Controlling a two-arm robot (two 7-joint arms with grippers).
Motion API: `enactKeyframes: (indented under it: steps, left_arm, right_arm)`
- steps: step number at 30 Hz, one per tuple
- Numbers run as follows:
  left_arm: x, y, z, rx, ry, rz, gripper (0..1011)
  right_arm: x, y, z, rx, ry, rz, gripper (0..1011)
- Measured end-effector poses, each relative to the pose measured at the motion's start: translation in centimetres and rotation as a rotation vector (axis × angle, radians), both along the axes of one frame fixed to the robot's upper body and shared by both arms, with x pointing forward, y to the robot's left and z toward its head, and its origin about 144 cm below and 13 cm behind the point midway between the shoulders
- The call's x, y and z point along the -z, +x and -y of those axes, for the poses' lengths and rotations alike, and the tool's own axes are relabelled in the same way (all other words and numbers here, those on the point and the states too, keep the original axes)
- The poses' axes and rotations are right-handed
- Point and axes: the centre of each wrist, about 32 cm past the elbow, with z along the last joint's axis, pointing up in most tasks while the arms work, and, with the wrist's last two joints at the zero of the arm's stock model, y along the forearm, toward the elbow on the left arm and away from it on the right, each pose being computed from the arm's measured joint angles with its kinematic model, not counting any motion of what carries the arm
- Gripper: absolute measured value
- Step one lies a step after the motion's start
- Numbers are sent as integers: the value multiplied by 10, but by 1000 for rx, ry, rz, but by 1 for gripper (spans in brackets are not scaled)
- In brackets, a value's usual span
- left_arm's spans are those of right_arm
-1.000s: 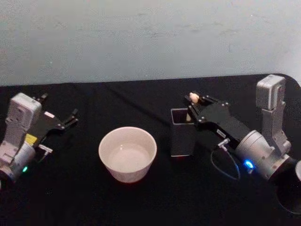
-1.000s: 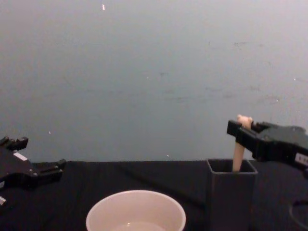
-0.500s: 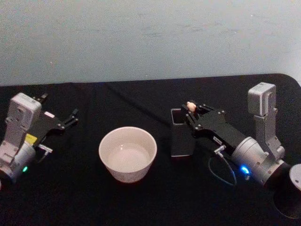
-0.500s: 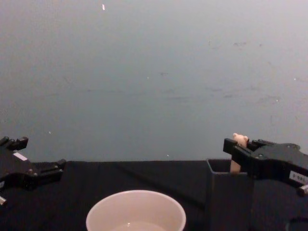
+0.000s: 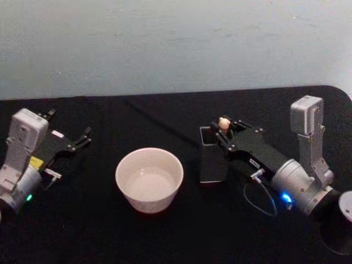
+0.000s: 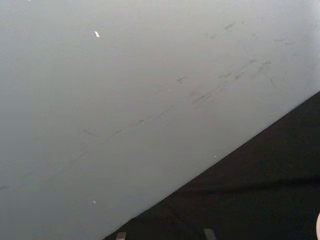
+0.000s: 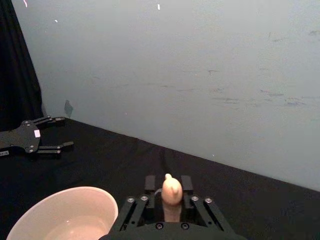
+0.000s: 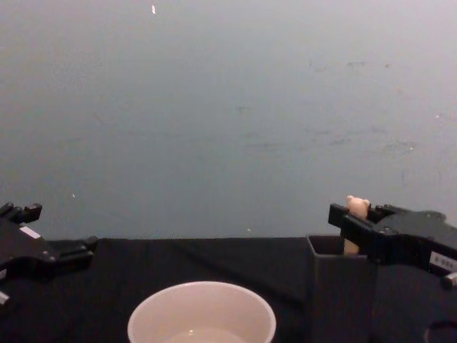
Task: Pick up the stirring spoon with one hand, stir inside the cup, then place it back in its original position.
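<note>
The right gripper (image 5: 224, 129) is opening its fingers around the stirring spoon (image 8: 354, 223) just under the bear-head knob, the stick standing nearly upright inside the dark grey holder (image 5: 212, 155) so it can slide in its narrow mouth. The cream-white cup (image 5: 149, 179) sits near the holder's left on open black desk (image 5: 165, 236). The left gripper (image 5: 74, 142), fingers spread, idles well apart

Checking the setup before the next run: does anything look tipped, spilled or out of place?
Nothing stands out. The round cream-white cup sits upright, the dark grey square holder stands straight, and the beige bear-topped stirring spoon is in the holder, between the right end effector's fingers.
</note>
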Motion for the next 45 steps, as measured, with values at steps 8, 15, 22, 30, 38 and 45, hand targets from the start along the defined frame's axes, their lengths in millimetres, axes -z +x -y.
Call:
enactKeyframes:
  steps: [8,15,22,30,38,45]
  left_arm:
    - [0,0,0,0,0,0,1001]
    - [0,0,0,0,0,0,1001]
    - [0,0,0,0,0,0,1001]
    - [0,0,0,0,0,0,1001]
    - [0,0,0,0,0,0,1001]
    - [0,0,0,0,0,0,1001]
  right_arm:
    - [0,0,0,-1,1,1,541]
    - [0,0,0,-1,3,1,758]
    - [0,0,0,-1,3,1,946]
    - [-8,4,1,1,11,52,1003]
    - [-35,11,9,47,53,195,1003]
    - [-31,15,18,252,-3,210,1002]
